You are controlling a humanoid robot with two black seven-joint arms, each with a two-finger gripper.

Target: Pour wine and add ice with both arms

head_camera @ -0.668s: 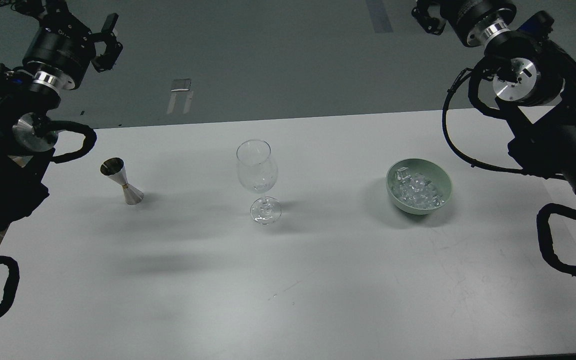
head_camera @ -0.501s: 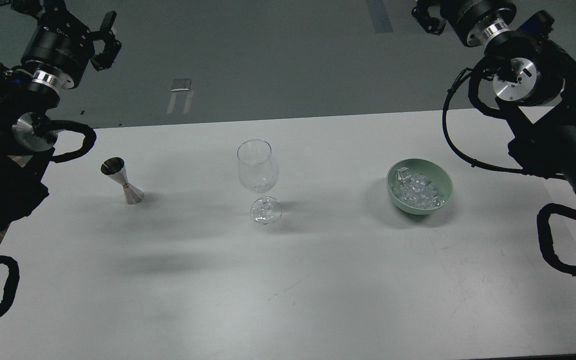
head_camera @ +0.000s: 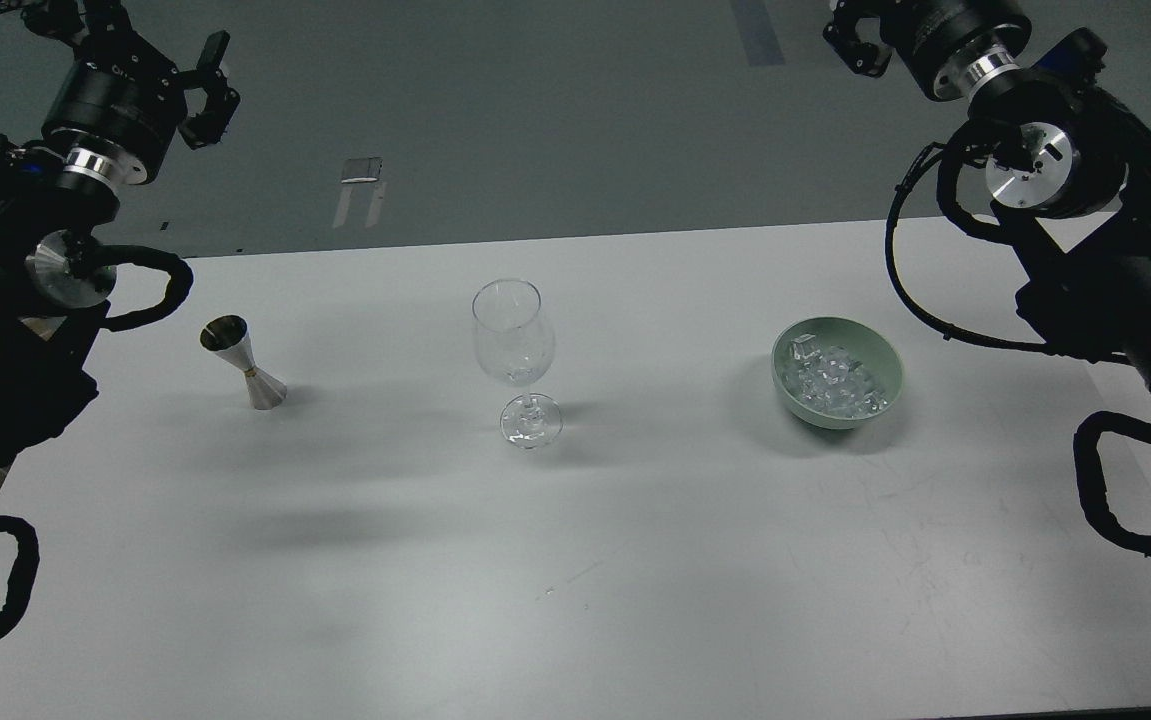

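Far left, raised above the floor beyond the white counter (head_camera: 575,560): black left gripper (head_camera: 203,88), fingers apart, holding nothing. Next, upright on the counter: small silver hourglass-shaped metal jigger (head_camera: 243,362); wine inside not discernible. Centre: clear stemmed wine glass (head_camera: 516,360), upright. Right: pale green ceramic bowl (head_camera: 838,372) holding clear ice cubes (head_camera: 833,383). Top right: black right gripper (head_camera: 853,38), cropped, finger state impossible to tell.

A robot lab: a plain white table (head_camera: 575,560) on a bare grey floor (head_camera: 535,110) with tape marks (head_camera: 360,190).

White table (head_camera: 575,600), soft shadows; grey floor (head_camera: 535,110) beyond, maybe taped marks (head_camera: 360,185).
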